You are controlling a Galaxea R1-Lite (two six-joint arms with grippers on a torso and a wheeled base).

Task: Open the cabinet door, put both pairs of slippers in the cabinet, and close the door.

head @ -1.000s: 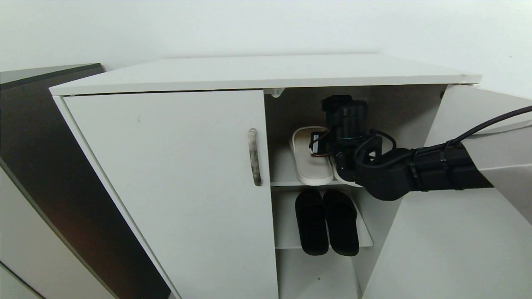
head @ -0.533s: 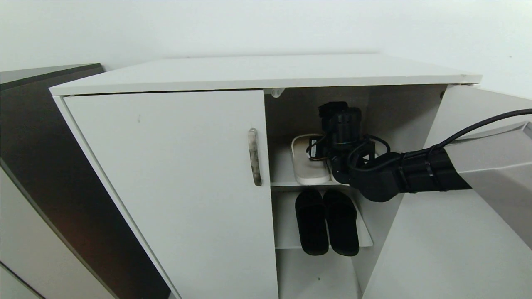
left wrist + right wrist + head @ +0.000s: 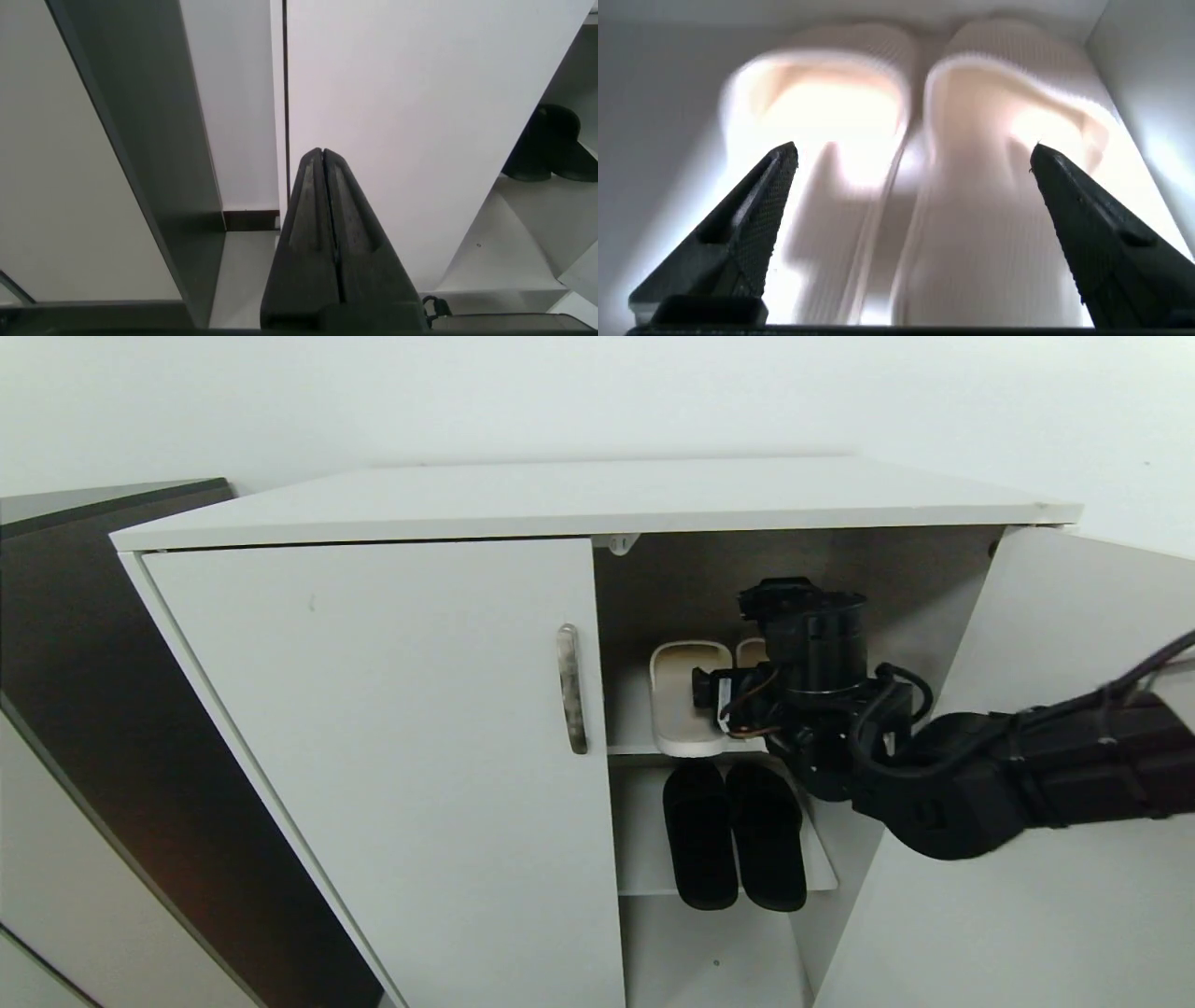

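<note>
— Where are the cream rubber slippers [image 3: 684, 709]?
— On the white cabinet's [image 3: 560, 499] upper shelf [image 3: 628, 714], black foam slippers [image 3: 733, 835] below.
— The right gripper [image 3: 913, 154]?
— Spread wide before them, empty; left gripper [image 3: 323, 159] pressed closed, empty.

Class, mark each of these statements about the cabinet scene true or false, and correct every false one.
1. The white slippers lie on the upper shelf. True.
2. The black slippers sit on the floor outside the cabinet. False: they lie side by side on the lower shelf, inside it.
3. The right tool is open, just in front of the white slippers. True.
4. The left tool grips a slipper. False: it is shut on nothing, outside the cabinet.
5. Both doors stand open. False: the left door is shut, while the right door is open.
</note>
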